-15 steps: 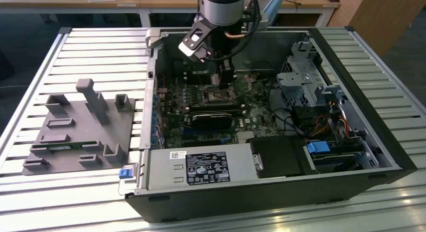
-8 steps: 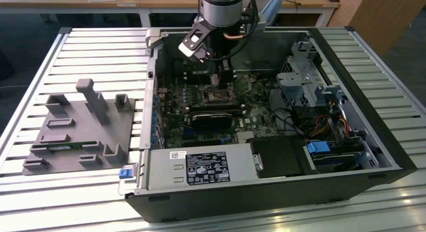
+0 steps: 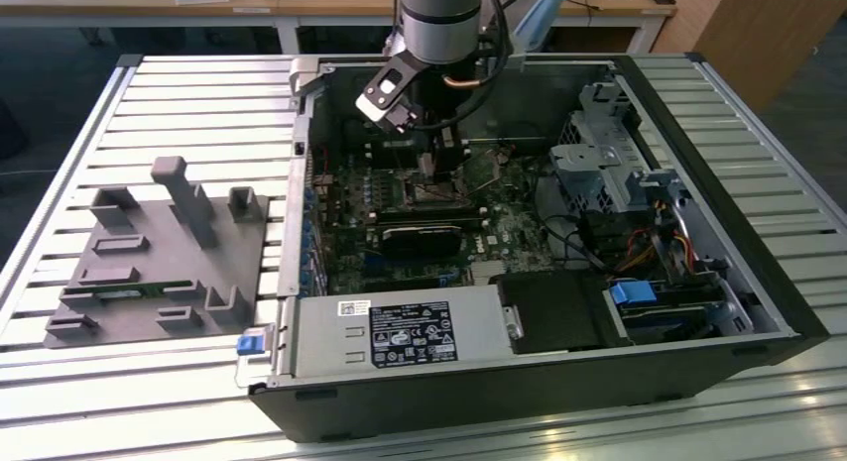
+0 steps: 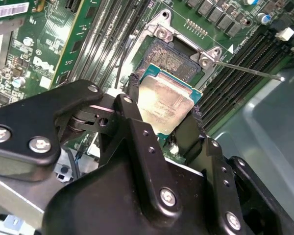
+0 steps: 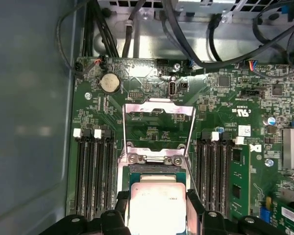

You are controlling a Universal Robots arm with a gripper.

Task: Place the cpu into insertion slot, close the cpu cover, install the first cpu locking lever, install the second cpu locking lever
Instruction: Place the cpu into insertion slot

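Observation:
In both wrist views my gripper (image 4: 162, 110) (image 5: 158, 213) is shut on the cpu (image 4: 167, 95) (image 5: 157, 196), a flat silver-topped chip with a green rim, one black finger on each of two opposite edges. The chip hangs tilted just above the insertion slot (image 4: 172, 58), whose dark centre lies open on the green motherboard. The cpu cover (image 5: 159, 108), a thin silvery frame, stands flipped up beyond the socket. A thin wire locking lever (image 4: 250, 71) sticks out sideways, unlatched. In the exterior view the gripper (image 3: 426, 164) reaches down into the case over the socket (image 3: 437, 193).
Black memory slots (image 5: 90, 171) flank the socket on both sides. Cables (image 5: 206, 44) hang along the case wall. A power supply (image 3: 391, 332) and a drive cage (image 3: 609, 164) crowd the case. A grey parts fixture (image 3: 159, 253) sits on the slatted table at the exterior view's left.

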